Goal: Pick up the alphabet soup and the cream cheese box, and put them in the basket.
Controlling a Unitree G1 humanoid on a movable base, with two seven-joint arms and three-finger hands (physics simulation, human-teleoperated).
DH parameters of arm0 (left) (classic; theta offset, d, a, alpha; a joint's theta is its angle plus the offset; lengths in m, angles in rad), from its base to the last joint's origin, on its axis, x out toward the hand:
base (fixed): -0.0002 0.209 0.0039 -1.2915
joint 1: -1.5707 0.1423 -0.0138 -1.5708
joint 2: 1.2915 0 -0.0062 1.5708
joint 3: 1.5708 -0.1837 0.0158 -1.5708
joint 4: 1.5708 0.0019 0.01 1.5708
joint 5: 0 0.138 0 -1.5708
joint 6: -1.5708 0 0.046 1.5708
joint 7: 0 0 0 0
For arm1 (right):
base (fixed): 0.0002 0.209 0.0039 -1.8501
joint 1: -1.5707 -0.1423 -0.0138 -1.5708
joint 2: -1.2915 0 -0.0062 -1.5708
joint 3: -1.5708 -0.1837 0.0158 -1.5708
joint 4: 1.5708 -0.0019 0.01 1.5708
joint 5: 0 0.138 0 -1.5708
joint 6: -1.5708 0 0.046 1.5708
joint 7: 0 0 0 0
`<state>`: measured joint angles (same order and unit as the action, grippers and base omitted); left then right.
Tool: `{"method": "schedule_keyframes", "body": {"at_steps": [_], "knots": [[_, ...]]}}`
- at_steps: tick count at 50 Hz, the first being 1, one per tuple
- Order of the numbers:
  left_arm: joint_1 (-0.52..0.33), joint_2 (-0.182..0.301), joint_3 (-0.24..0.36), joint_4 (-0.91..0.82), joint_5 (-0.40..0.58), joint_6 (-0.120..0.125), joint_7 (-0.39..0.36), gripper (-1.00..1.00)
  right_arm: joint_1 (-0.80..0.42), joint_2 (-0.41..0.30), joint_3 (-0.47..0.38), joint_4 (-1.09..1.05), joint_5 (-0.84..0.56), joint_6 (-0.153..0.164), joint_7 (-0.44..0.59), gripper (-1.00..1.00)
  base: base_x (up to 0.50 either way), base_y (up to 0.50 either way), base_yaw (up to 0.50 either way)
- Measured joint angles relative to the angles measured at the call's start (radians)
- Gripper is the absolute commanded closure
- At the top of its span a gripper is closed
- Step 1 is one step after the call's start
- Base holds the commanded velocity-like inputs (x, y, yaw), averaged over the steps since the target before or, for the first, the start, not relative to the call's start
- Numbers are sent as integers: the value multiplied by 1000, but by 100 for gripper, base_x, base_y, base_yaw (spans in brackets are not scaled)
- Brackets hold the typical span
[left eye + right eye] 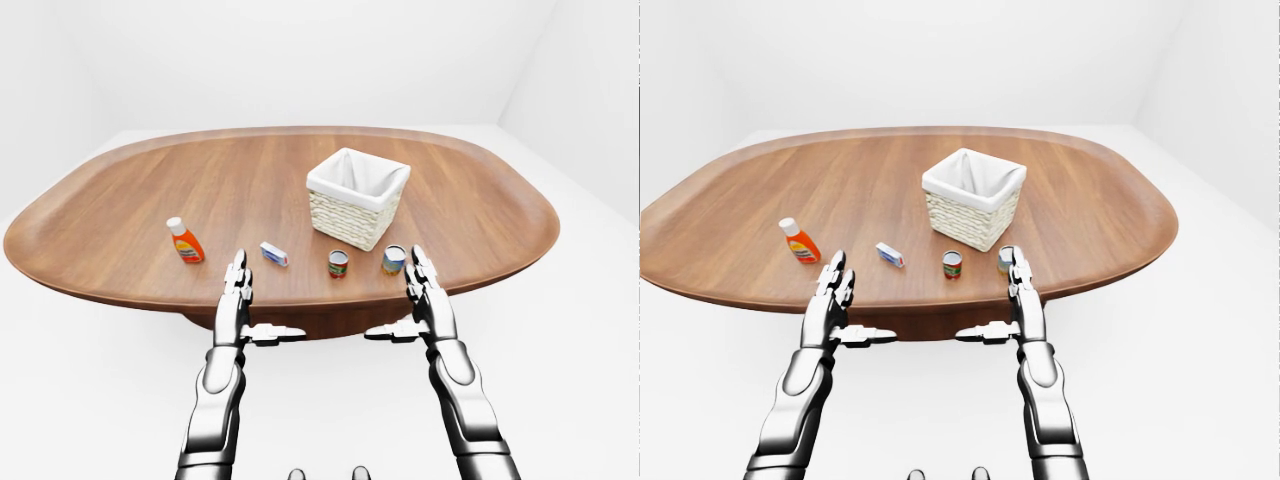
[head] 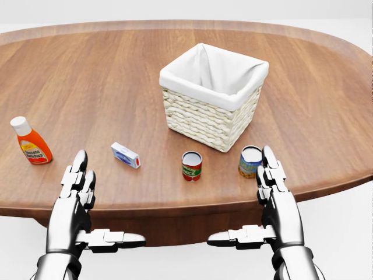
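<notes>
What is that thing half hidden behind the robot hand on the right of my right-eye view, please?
Observer: It is a second can, the blue and yellow can. The head view shows it almost whole, standing upright on the table to the right of the red can.
Operator: Thank you. Is the robot hand touching it?
Observer: I cannot tell whether they touch. In the head view the right robot hand has a fingertip overlapping the can's right edge, but its fingers are stretched straight and are not closed round the can.
</notes>
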<state>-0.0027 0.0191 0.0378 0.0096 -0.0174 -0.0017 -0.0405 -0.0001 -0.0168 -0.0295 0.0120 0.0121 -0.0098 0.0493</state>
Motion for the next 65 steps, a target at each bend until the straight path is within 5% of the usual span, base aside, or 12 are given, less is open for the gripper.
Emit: {"method": "schedule_keyframes", "body": {"at_steps": [43,65], "knots": [[-1,-1,0,-2,-6,2,-1,-100,6,1,-4,-18,10,-6,1,-100,0,-19,0],[-2,0,4,-3,-17,7,-3,-100,-26,-14,-115,-52,45,-53,-247,-100,0,0,0]]}}
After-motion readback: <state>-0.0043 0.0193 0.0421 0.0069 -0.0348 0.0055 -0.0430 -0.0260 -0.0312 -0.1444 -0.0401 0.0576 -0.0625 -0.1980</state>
